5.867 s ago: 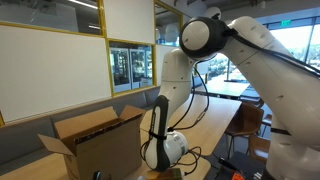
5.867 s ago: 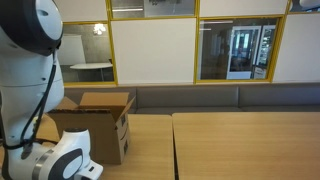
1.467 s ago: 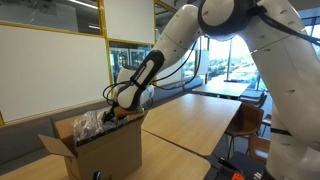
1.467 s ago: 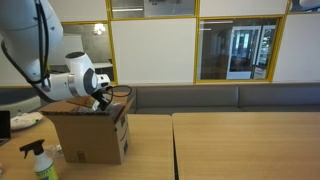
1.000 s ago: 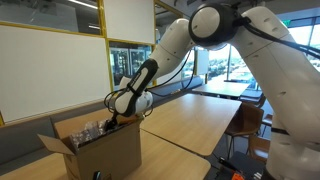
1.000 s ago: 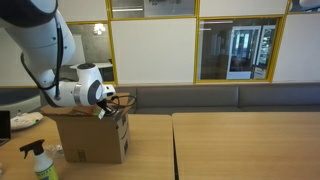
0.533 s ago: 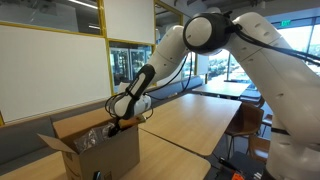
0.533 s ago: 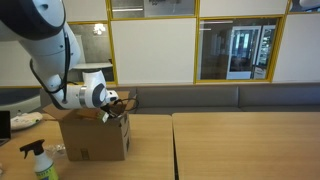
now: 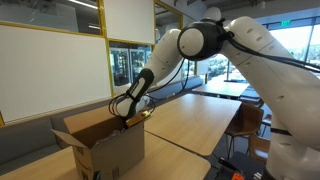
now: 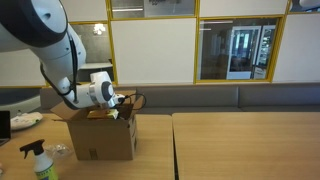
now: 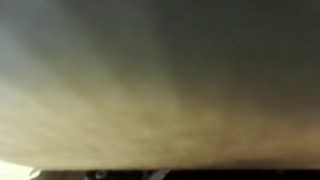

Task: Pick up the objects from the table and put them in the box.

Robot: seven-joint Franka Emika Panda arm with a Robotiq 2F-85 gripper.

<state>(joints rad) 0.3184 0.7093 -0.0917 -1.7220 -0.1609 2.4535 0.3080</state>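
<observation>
The box (image 9: 105, 155) stands on the counter (image 9: 190, 125) with its flaps (image 9: 70, 130) folded out, so I have a clear way in from above. I have the arm (image 9: 132, 100) bent down over the rim, its wrist at the opening and the end effector below the rim, down inside the box. I judge this to be the drop-off step: going low before letting go keeps whatever is carried from bouncing out.

Neither exterior view lets me see past the cardboard, so I cannot tell from them whether the end effector is apart, together, or clamped on anything. The wrist view gives only a blurred tan surface filling the picture, probably the box's cardboard seen very close.

In an exterior view the box (image 10: 100, 142) is seen from the front, the wrist (image 10: 98, 90) leaning over its top edge, with a spray bottle (image 10: 38, 160) standing beside it on the counter (image 10: 240, 140). No other view shows that bottle. It may be next to collect.
</observation>
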